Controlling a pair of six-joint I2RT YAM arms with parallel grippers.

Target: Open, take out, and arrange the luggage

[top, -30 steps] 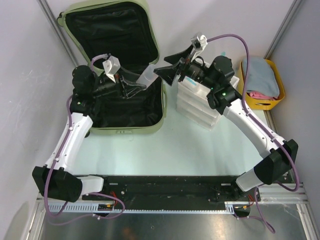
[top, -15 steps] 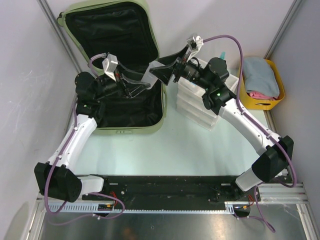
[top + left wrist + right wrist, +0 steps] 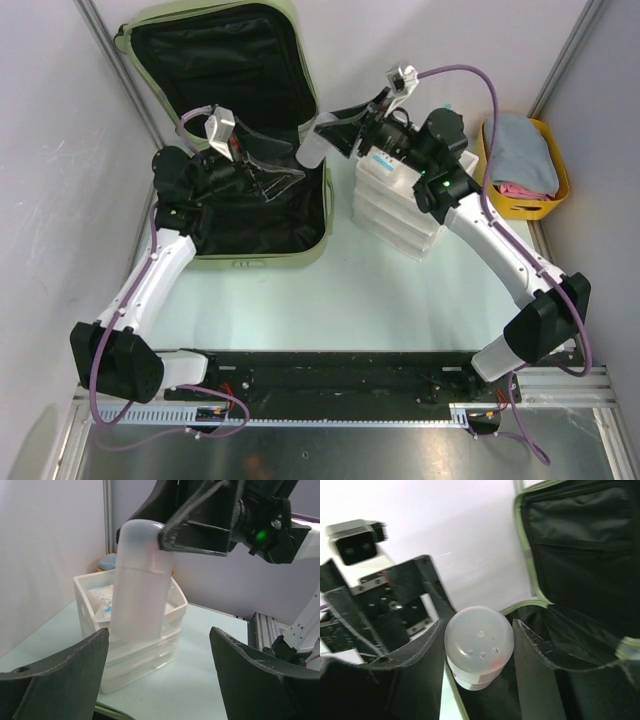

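Note:
The pale green luggage (image 3: 322, 215) lies open at the back left, its lid propped up and its black lining showing; it also shows in the right wrist view (image 3: 580, 555). My right gripper (image 3: 336, 130) is shut on the domed cap of a translucent white bottle (image 3: 311, 147), holding it in the air above the luggage's right edge. The right wrist view shows the cap (image 3: 479, 637) between both fingers. My left gripper (image 3: 275, 178) is open and empty just left of the bottle, over the luggage base. The left wrist view shows the bottle (image 3: 142, 585) hanging beyond its spread fingers.
A stack of white organizer trays (image 3: 400, 215) stands right of the luggage, below my right arm, and shows in the left wrist view (image 3: 165, 615). A yellow tub (image 3: 560, 190) with blue and pink cloths sits at the far right. Walls close in on both sides.
My right gripper reached in, closed on the bottle's cap and drew it slightly right. My left gripper let go of the bottle and stays open beside it.

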